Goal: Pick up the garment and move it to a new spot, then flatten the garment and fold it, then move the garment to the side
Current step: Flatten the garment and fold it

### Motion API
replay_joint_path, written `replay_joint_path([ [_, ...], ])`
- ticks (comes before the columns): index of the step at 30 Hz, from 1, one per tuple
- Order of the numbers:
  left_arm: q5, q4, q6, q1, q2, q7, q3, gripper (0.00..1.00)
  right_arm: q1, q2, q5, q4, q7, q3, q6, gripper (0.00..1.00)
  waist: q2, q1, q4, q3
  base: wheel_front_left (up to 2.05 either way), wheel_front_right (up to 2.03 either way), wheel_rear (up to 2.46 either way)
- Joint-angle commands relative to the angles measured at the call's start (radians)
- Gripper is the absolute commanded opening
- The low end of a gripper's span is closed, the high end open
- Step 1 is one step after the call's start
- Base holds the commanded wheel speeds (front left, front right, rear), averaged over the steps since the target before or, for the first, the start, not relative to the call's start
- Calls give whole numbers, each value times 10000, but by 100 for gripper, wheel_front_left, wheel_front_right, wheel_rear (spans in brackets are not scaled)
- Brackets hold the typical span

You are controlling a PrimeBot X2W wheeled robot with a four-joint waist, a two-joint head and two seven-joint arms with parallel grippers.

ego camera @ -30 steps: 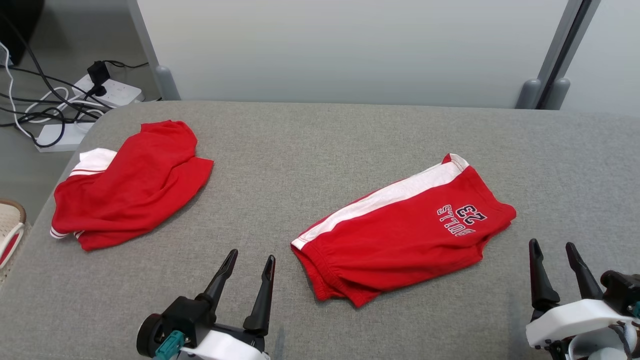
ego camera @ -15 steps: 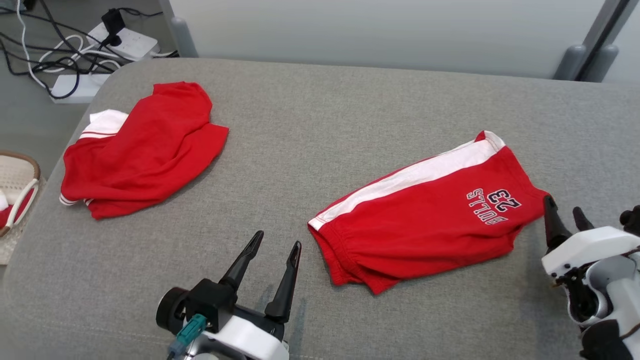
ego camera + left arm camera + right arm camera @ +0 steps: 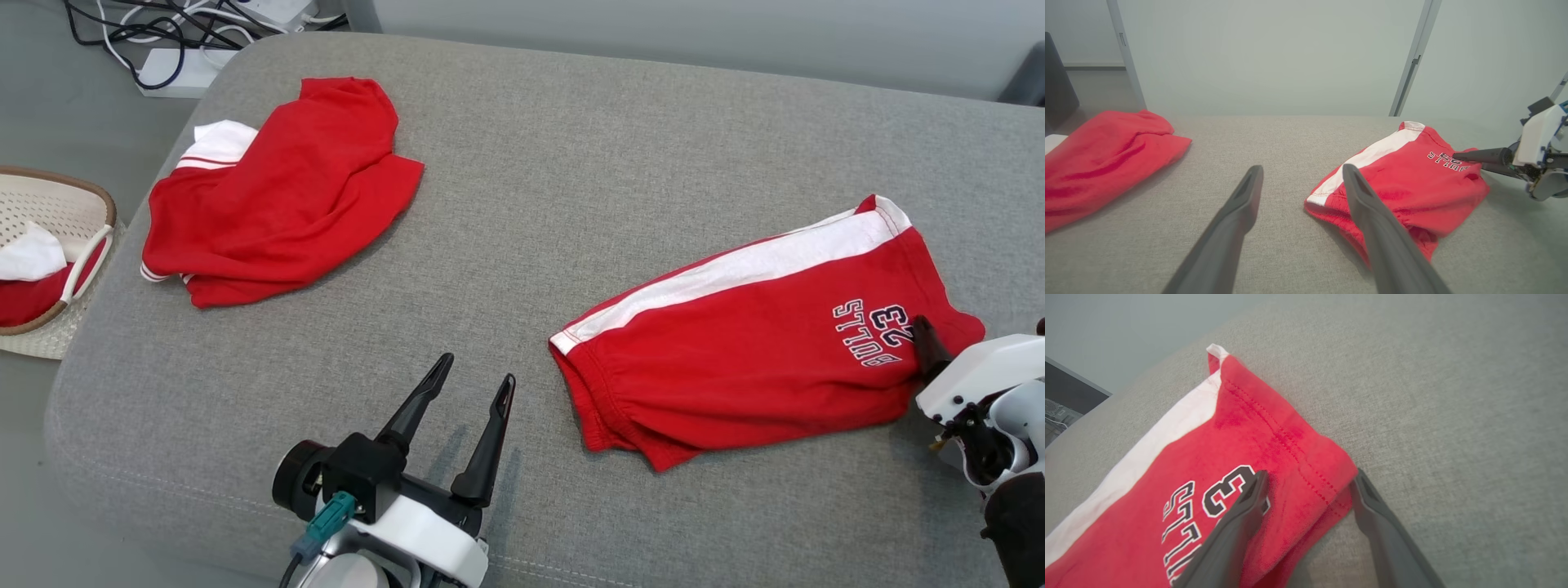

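Straddling, right jaws spread, three-o'clock corner of red white-striped jersey shorts (image 3: 735, 351) on grey fabric table (image 3: 571, 163), with left jaws spread at six o'clock.

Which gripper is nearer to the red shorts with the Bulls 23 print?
Right. The right gripper, open, straddles the hem corner of the red shorts. The left gripper, open, is apart from their waistband end, over the grey cushion.

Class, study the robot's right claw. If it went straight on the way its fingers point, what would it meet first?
The red shorts. The open right claw straddles their hem corner, so the cloth lies directly ahead between the fingers. Whether a finger touches it yet is unclear.
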Motion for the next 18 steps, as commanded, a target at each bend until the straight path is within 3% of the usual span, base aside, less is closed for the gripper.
replay_joint_path([
  [1,-72,-222,-43,-447,23,-103,275,100,-276,-163,-148,194,-39,264,42,100,0,0,58,38,0,0,0],
  [6,-85,-177,-37,-528,23,-103,209,100,-519,-91,-253,1012,-81,342,42,100,0,0,101,-23,0,0,0],
  [7,-86,-169,-35,-530,23,-103,203,100,-547,-55,-263,1102,-74,373,42,71,0,0,98,-48,0,0,0],
  [8,-83,-158,-32,-528,23,-103,199,100,-565,1,-225,1166,-46,381,42,21,0,0,92,-76,0,0,0],
  [9,-83,-158,-32,-528,23,-103,199,100,-565,1,-225,1166,-46,381,42,21,0,0,92,-76,0,0,0],
  [10,-85,-148,-28,-521,23,-103,200,100,-579,42,-191,1220,-5,394,42,0,0,0,81,-104,0,0,0],
  [18,-40,-174,41,-380,22,-103,302,100,-551,31,-71,1112,-567,644,42,0,0,0,-178,-330,0,0,0],
])
